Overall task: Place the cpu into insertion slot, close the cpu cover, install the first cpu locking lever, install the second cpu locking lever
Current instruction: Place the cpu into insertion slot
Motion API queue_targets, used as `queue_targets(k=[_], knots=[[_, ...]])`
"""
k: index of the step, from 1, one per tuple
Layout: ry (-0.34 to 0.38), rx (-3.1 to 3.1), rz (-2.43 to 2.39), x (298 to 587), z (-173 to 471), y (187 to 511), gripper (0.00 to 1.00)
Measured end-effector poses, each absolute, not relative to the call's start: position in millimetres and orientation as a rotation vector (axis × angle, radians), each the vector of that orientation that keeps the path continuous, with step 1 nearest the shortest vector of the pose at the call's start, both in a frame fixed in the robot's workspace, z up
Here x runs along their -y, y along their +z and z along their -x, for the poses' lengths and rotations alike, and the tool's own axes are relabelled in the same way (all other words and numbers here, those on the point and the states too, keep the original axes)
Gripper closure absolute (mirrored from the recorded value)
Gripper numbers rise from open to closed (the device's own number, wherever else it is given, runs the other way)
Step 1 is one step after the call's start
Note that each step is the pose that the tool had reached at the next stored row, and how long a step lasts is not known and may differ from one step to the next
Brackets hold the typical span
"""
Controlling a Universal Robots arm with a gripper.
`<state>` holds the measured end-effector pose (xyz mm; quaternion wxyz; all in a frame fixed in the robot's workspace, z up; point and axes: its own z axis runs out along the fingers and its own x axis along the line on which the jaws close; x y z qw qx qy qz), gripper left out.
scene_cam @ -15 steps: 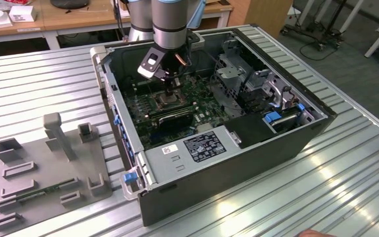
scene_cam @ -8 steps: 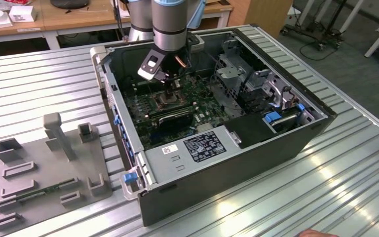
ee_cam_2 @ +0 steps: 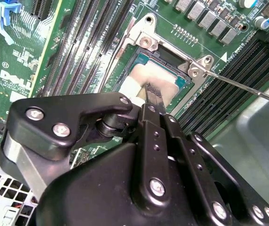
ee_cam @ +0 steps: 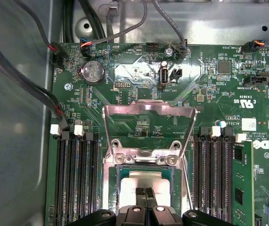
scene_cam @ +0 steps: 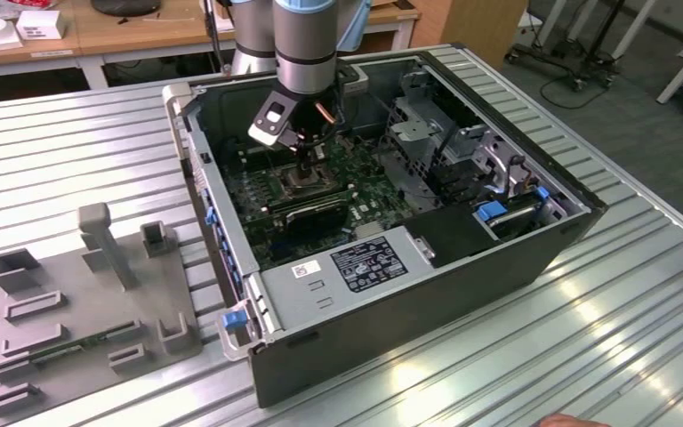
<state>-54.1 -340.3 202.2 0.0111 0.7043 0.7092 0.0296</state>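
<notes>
- Grey fixture tray [scene_cam: 92, 294]: on the slatted table [scene_cam: 57, 142], exterior view's left, beside the open computer case [scene_cam: 437, 294].
- Black gripper [ee_cam: 145, 193]: lowered inside the case, fingers together, tips at the top of the cpu [ee_cam: 160, 186].
- Silvery cpu: seated flat in the insertion slot [ee_cam: 110, 188].
- Metal cpu cover [ee_cam: 148, 109]: raised open, standing at the slot's edge.
- Thin lever rod [ee_cam_2: 242, 84]: angled out from the slot's corner.

Robot arm [scene_cam: 306, 53] reaches straight down; its black pincer [ee_cam: 145, 193] points downward, both fingertips pressed together.
</notes>
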Motion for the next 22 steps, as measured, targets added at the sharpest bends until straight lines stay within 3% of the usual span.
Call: queue_targets(k=[22], knots=[[0.084, -2.217, -2.202, 340.3, 54.1, 198.7, 0.89]])
